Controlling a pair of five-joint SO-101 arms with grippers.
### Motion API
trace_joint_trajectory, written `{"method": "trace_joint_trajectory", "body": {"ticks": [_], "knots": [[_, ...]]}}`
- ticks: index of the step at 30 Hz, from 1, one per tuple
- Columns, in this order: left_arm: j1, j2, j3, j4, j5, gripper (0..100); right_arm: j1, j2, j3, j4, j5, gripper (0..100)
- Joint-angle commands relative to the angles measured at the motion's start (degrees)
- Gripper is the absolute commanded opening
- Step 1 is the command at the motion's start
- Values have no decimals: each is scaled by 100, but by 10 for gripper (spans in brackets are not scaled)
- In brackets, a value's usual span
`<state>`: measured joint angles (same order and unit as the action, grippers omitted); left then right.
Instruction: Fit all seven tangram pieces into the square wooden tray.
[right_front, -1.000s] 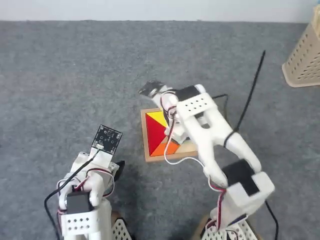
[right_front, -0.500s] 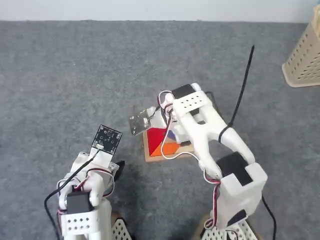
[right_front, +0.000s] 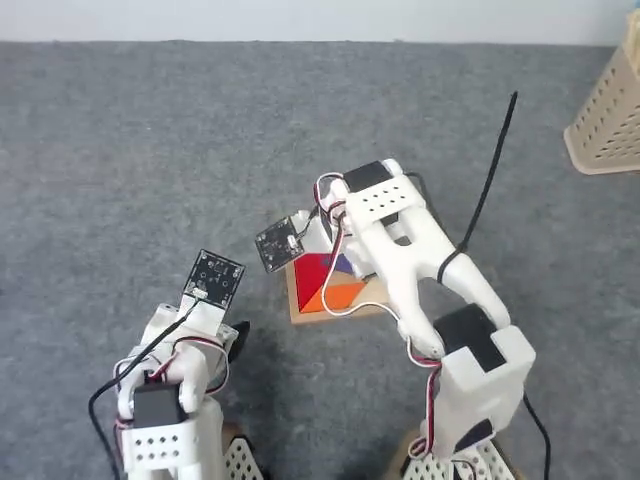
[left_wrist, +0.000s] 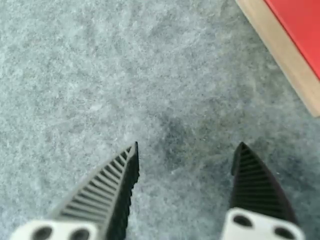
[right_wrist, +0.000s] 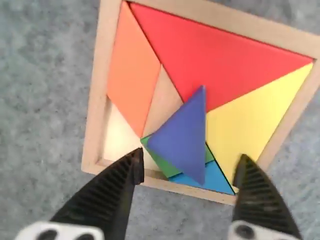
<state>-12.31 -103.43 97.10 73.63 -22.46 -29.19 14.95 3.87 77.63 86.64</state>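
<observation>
Right arm (right_front: 420, 250) pulled back since a second ago; right tool (right_wrist: 191, 156) hangs spread over the square wooden tray (right_wrist: 107, 75). Left tool (left_wrist: 188, 145) spread too, above the grey carpet (left_wrist: 75, 60). Tray holds red triangle (right_wrist: 215, 65), yellow triangle (right_wrist: 250, 115), orange piece (right_wrist: 132, 82) flat; blue triangle (right_wrist: 182, 137) lies crooked atop green piece (right_wrist: 162, 162). Looks light, stiff, slick: pinch across its edges.

Seemingly a small robotics lab. Grey carpet (right_front: 120, 130) as work surface, pale wall (right_front: 300, 20) at far edge. White left arm (right_front: 165, 410) and right arm (right_front: 430, 270) trailing bare wires, beige perforated basket (right_front: 610, 110) far right.
</observation>
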Motion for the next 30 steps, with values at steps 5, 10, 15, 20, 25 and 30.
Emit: {"method": "trace_joint_trajectory", "body": {"ticks": [5, 10, 15, 20, 25, 30], "knots": [[18, -97, -48, -9, -18, 280, 66, -127, -369, 110, -563, 212], [18, -97, -48, -9, -18, 280, 286, -127, -703, 259, -2057, 0], [18, -97, -48, -9, -18, 280, 444, -136, -1398, 1042, -3587, 13], [18, -97, -48, -9, -18, 280, 435, -268, -1688, 822, -6127, 6], [18, -97, -48, -9, -18, 280, 171, -1165, -237, -848, -6954, 6], [18, -97, -48, -9, -18, 280, -207, -1604, 1292, -2360, -7323, 6]]}}
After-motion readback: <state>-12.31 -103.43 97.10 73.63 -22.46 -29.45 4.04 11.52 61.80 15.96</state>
